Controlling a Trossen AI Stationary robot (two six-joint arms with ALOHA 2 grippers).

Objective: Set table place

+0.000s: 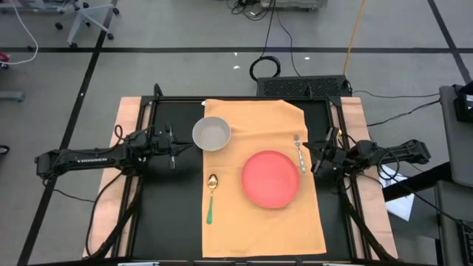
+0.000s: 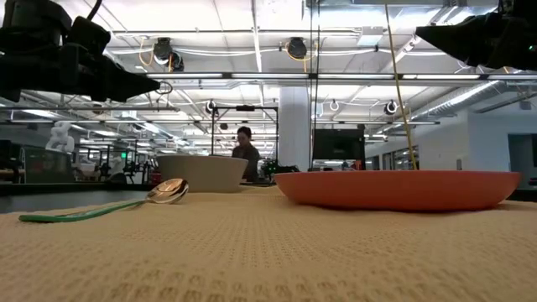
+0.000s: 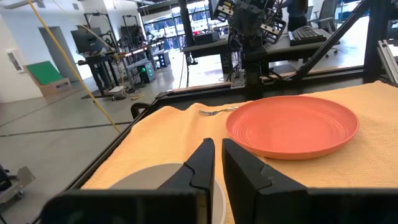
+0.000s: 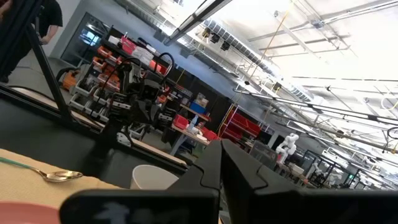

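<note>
An orange-tan cloth mat (image 1: 262, 177) lies spread down the middle of the black tabletop (image 1: 166, 207), already carrying a red plate (image 1: 270, 179), a white bowl (image 1: 211, 134) near its far left corner, a fork (image 1: 299, 152) just right of the plate and a green-handled spoon (image 1: 211, 195) to the plate's left. The left gripper (image 1: 174, 151) hangs beside the mat's left edge near the bowl, fingers pinched nearly together on nothing; the right gripper (image 1: 316, 157) hangs by the fork at the right edge, its fingers likewise closed and empty. Both plate and bowl appear empty. The setting looks close to complete, so any finishing touch would best be a light one: approach from outside the mat, lift pieces clear instead of dragging them, and avoid snagging the slightly wrinkled cloth, which could shift everything on it.
</note>
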